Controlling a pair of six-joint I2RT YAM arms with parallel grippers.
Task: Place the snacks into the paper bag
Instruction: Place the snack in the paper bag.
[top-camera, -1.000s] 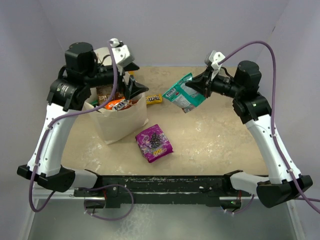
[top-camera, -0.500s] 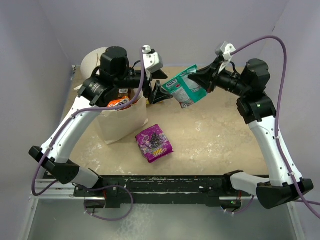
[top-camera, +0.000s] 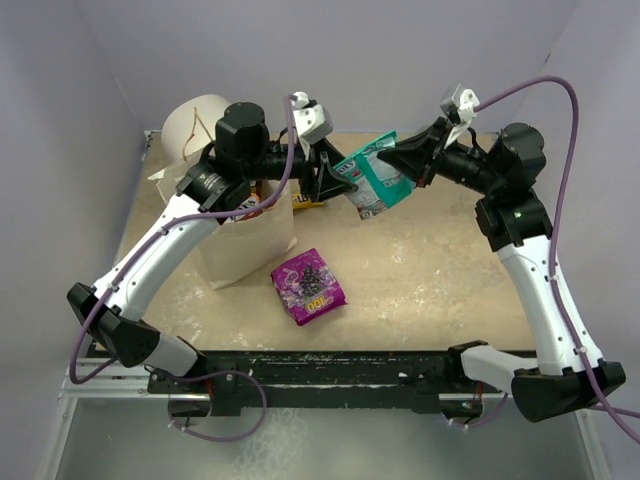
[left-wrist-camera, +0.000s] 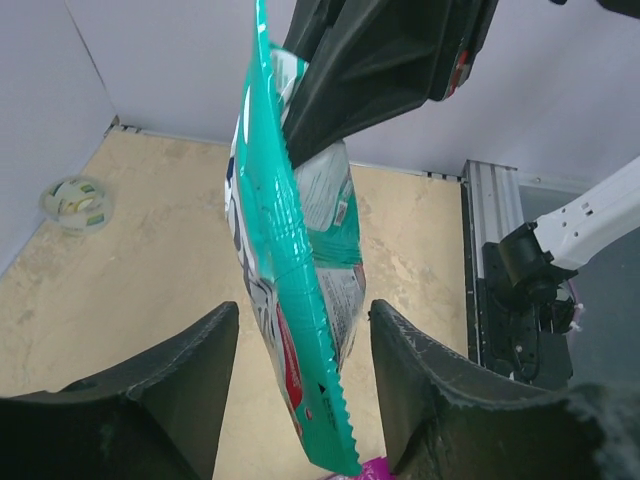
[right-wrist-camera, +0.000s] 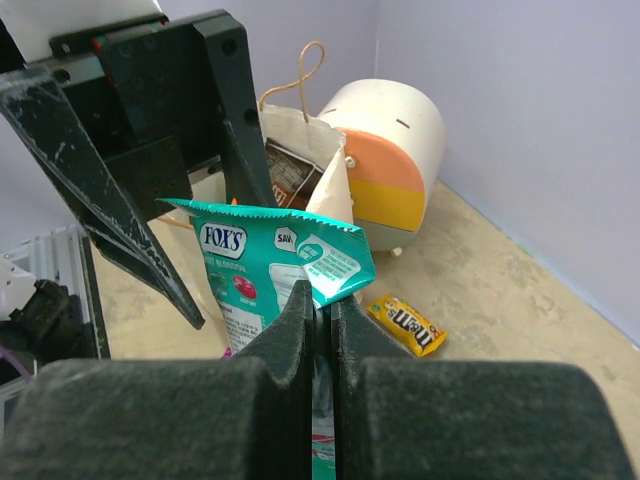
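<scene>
My right gripper (top-camera: 400, 158) is shut on a teal packet (top-camera: 372, 180) and holds it in the air over the table's back middle; the packet also shows in the right wrist view (right-wrist-camera: 270, 262) and the left wrist view (left-wrist-camera: 290, 290). My left gripper (top-camera: 330, 180) is open, its fingers either side of the packet's free edge without touching it. The tan paper bag (top-camera: 250, 240) stands at the left with snacks inside, under my left arm. A purple packet (top-camera: 309, 285) lies flat in front of the bag. A yellow candy bag (right-wrist-camera: 405, 322) lies behind.
A white-and-orange cylinder (top-camera: 200, 125) lies on its side behind the bag (right-wrist-camera: 385, 160). A tape roll (left-wrist-camera: 75, 200) sits near the back wall in the left wrist view. The metal rail (top-camera: 320, 370) runs along the near edge.
My left gripper has left the bag and swung right to the teal packet. My right gripper has held the packet in about the same place, so the two grippers now meet at it.
</scene>
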